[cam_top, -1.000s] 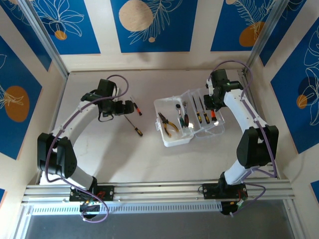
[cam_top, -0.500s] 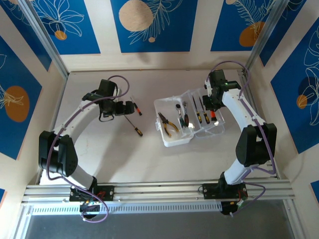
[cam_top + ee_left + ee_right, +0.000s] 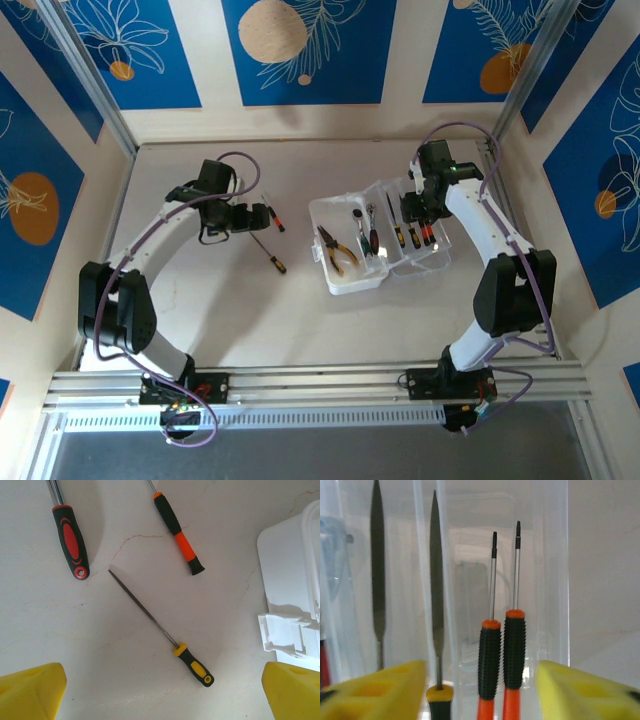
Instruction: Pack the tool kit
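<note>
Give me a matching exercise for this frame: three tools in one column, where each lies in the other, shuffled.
1. pliers
2. thin yellow-handled tool
3. paired orange-and-black screwdrivers

A. right half of the case
B. bare table, outside the case
C. left half of the case

Pairs: 1-C, 2-B, 3-A

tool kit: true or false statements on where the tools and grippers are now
1. The case lies open. True.
2. The pliers lie outside the case. False: they lie inside it.
3. The yellow-handled tool lies on the table. True.
4. The left gripper is shut on a screwdriver. False: it is open, holding nothing.
5. Two orange-and-black screwdrivers lie side by side in the case. True.
</note>
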Robot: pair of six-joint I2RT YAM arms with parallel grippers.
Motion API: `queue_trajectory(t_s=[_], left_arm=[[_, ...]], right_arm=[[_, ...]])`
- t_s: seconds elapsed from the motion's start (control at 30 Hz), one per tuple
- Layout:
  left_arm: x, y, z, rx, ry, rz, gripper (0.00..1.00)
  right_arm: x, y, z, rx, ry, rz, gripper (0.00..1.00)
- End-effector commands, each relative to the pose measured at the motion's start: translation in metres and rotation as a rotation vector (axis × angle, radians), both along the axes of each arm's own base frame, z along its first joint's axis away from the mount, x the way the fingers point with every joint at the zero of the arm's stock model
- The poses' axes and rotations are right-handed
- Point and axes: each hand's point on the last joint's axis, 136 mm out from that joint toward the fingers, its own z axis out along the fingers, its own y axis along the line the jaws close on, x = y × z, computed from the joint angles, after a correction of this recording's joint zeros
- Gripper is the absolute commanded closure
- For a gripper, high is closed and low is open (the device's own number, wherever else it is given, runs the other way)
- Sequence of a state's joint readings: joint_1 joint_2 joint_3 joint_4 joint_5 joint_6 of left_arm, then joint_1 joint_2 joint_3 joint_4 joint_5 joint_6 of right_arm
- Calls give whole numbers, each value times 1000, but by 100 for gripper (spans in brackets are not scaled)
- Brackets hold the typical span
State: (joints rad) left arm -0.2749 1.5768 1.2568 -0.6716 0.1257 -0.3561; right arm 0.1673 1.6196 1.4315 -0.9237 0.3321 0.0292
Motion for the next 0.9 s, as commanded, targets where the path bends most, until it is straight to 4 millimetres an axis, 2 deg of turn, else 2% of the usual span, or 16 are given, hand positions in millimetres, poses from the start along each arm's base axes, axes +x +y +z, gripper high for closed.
queue_trajectory(t_s=[0.0, 0.07, 0.23, 0.33, 0.47, 0.73, 0.87], left_arm=[[-4, 6, -14, 32, 47, -8, 0], [-5, 10, -21, 48, 63, 4, 0], [3, 28, -44, 49, 97, 63, 0], [17, 46, -57, 88, 108, 107, 0], [47, 64, -67, 178, 95, 137, 0], [114, 57, -88, 160, 82, 143, 0], [138, 63, -96, 177, 87, 178, 5]], right_arm=[[-4, 15, 41, 47, -84, 33, 11], [-8, 25, 49, 71, -99, 54, 0], [-18, 46, 52, 102, -98, 98, 1], [-21, 58, 48, 113, -86, 123, 1], [-21, 67, 41, 119, -72, 141, 1], [-19, 76, 38, 127, -58, 158, 1], [-20, 77, 36, 126, -50, 161, 1]])
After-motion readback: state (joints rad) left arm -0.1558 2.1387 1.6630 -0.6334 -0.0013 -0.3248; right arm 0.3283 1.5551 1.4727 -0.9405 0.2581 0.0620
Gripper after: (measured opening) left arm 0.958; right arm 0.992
